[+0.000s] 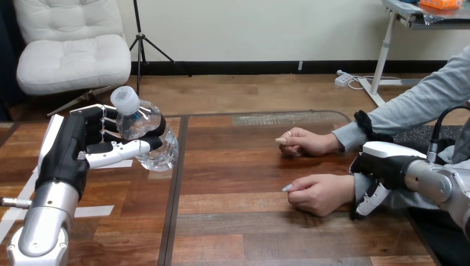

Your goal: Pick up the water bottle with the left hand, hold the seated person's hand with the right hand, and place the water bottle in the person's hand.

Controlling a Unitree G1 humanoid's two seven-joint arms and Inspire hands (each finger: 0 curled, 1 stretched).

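Gripping the water bottle, the left robot hand may drop it off the person's nearer hand, still fisted; whether the right robot hand is closed, I cannot tell.

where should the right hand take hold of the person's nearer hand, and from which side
Probably the wrist, from above at the view's right, next to the right hand. The person's nearer hand rests on the table as a loose fist, fingers curled under, so no open palm offers itself; the wrist is bare and narrow.
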